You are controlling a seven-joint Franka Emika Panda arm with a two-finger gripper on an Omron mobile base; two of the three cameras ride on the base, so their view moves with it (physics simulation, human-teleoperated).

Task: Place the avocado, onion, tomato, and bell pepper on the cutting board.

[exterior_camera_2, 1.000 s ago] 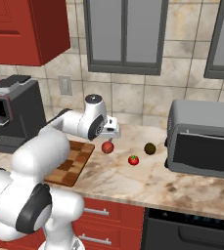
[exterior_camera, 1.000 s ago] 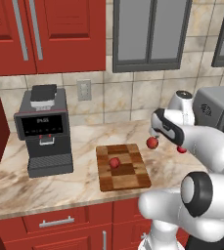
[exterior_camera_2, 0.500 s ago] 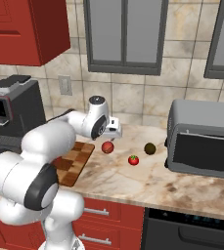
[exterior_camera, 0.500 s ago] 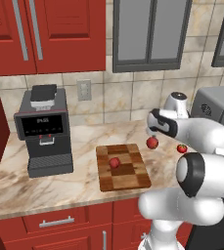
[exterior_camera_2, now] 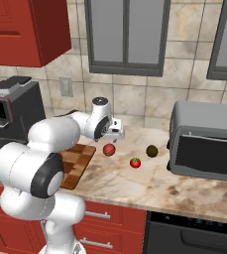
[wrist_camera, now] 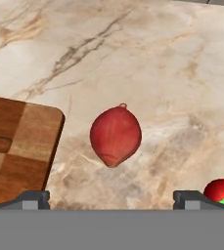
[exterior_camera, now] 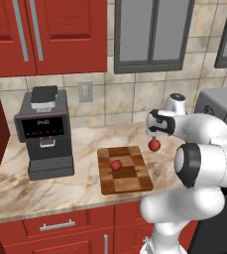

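Since a second ago our arm has swung left, bringing the claw point(exterior_camera_2: 116, 130) closer above the onion point(wrist_camera: 115, 136); the vegetables themselves lie where they were. We see the onion on the marble worktop point(wrist_camera: 147, 58), just right of the cutting board point(exterior_camera: 124, 169), its long axis running from a small stem tip to a blunter pointed end. It sits centred between our two finger tips point(wrist_camera: 33, 199), untouched, and the claw stands wide. Further right lie the tomato point(exterior_camera_2: 135, 162) and the avocado point(exterior_camera_2: 152, 151). A plain red round item point(exterior_camera: 116, 165) rests on the board.
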